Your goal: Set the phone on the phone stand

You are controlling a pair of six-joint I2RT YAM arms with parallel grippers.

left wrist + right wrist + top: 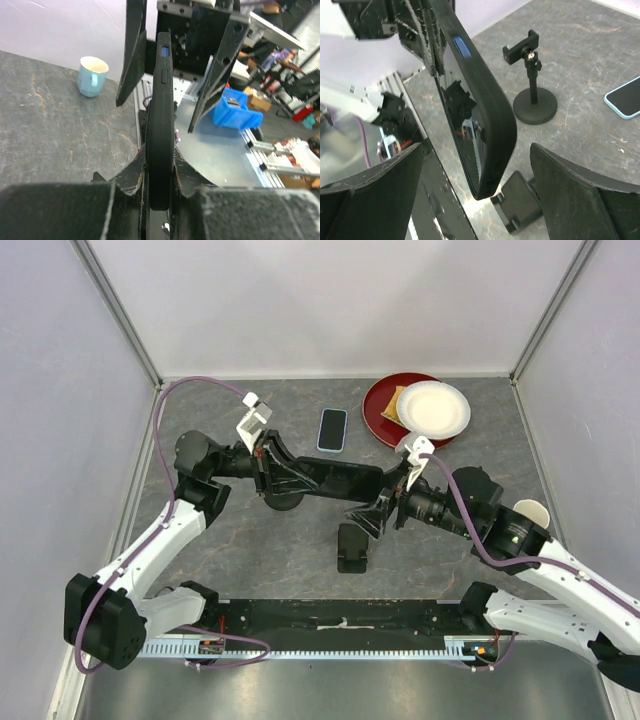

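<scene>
**Midway through a handover: drop risk**

Currently the left pincer point(159, 172) is clamping the black phone point(340, 478) on edge, in the air above the desk point(270, 560). The right pincer point(157, 112) is standing wide, one finger either side of the phone's far end, apparently not touching it.

Risks, as judged:
- Left may be letting go before right is closing, sending the phone down near the folding stand point(352, 547).
- Right may be catching only the tip, leaving the phone swinging or slipping, and the side buttons are sitting close to that end.
- Two stands are inviting a wrong pick.

Count:
- Phones, two: one held, and a blue phone point(332, 430) lying on the desk.
- Stands, two: the folding stand and a clamp stand point(534, 90).
- Plates, two: a red plate point(370, 415) and a white plate point(435, 407).
- Mug point(92, 75), one.
</scene>
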